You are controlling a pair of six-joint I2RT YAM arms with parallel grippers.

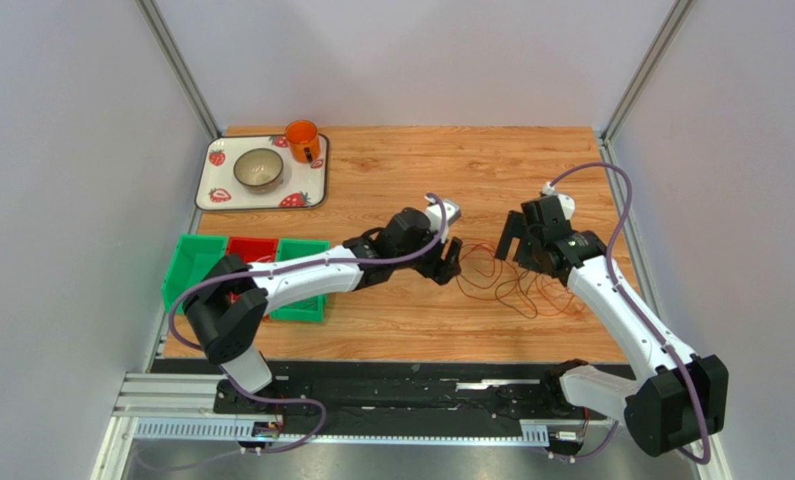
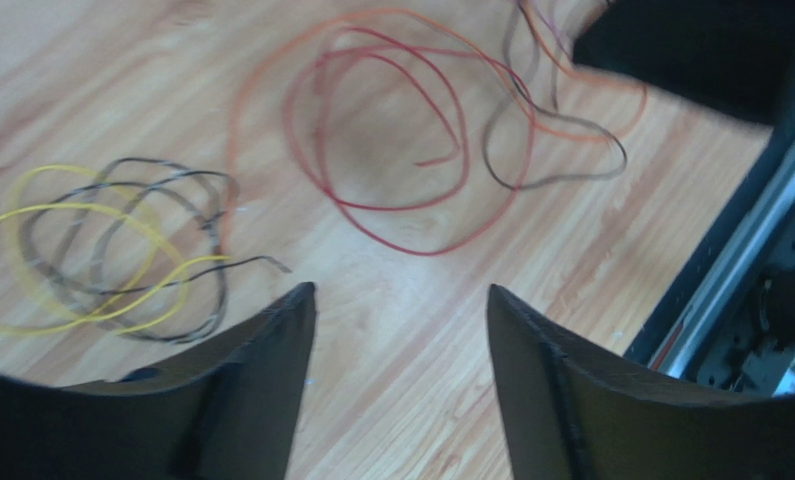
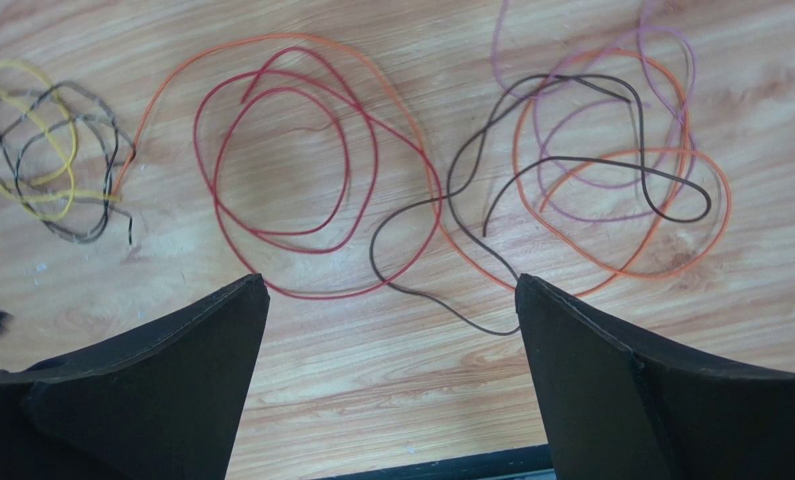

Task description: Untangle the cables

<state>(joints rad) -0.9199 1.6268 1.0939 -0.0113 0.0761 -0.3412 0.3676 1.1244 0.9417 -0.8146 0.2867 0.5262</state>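
Left of cables (image 1: 506,285): tray (image 1: 207,200), mug (image 1: 302,140), bowl (image 1: 258,169), bins (image 1: 193,262).

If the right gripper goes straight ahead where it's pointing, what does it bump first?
Probably the dark brown cable, with the red cable right beside it, both lying on the table. Depth is hard to judge.

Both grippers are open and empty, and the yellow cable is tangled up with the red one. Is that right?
Not quite. The yellow cable is tangled with a dark cable, not the red cable, which lies apart from it. The right wrist view shows this. The rest holds: the left gripper and right gripper are open and empty.
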